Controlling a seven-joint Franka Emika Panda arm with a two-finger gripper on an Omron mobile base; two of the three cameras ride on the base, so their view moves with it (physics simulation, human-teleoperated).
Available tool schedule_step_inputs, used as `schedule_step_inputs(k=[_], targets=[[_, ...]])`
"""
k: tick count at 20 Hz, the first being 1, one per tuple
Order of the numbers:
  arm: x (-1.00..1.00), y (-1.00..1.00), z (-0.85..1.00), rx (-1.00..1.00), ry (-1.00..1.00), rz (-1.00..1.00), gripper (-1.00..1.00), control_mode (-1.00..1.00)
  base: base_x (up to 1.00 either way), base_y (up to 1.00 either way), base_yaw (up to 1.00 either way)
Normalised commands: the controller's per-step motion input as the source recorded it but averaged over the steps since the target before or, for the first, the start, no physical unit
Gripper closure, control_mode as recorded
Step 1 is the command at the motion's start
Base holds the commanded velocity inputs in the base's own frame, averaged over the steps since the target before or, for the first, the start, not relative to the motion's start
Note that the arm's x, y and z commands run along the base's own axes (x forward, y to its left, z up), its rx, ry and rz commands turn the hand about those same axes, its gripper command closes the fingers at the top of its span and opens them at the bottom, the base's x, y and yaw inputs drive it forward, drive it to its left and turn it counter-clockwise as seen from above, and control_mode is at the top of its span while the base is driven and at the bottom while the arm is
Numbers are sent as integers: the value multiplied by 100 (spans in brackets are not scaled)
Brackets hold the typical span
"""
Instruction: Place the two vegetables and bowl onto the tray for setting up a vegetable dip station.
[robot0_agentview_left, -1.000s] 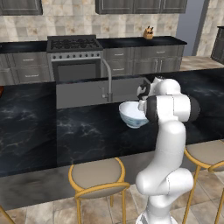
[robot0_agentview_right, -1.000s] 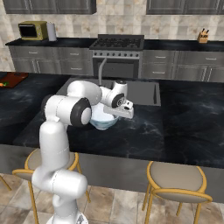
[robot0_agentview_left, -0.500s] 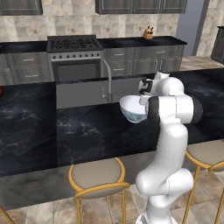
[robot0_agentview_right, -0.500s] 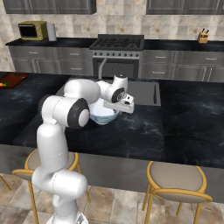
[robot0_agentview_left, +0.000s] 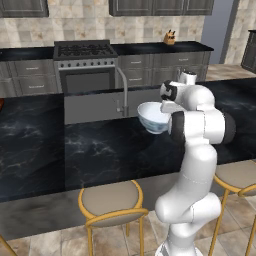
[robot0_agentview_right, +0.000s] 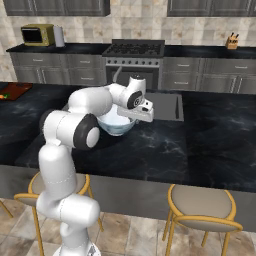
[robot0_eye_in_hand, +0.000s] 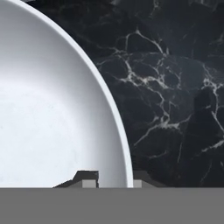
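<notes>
Pinching the bowl's rim, the fingers (robot0_eye_in_hand: 89, 178) sit nearly closed, one inside the wall and one outside. The gripper (robot0_eye_in_hand: 114, 179) holds the bowl (robot0_agentview_left: 154, 117) clear of the black counter (robot0_agentview_left: 105, 150), in front of the sink (robot0_agentview_left: 92, 105). The tray (robot0_agentview_right: 15, 91) lies well apart, at the counter's far left end, with something orange and green on it, too small to name. A rim grip on a deep bowl is a thin hold: a quick swing toward the tray could let it tip or slip out and fall.
</notes>
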Motion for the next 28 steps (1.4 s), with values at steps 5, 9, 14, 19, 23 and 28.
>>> schedule_step_inputs(k=[5,9,14,19,23,28], targets=[[-46,0,33,-2,0,0,100,-100,0,0,0],[-62,0,31,-3,0,0,100,-100,0,0,0],[-67,0,35,-3,0,0,100,-100,0,0,0],[-66,1,44,-4,0,0,100,-100,0,0,0],[-72,10,35,-5,0,0,100,-100,0,0,0],[-65,13,30,-2,0,0,100,-100,0,0,0]])
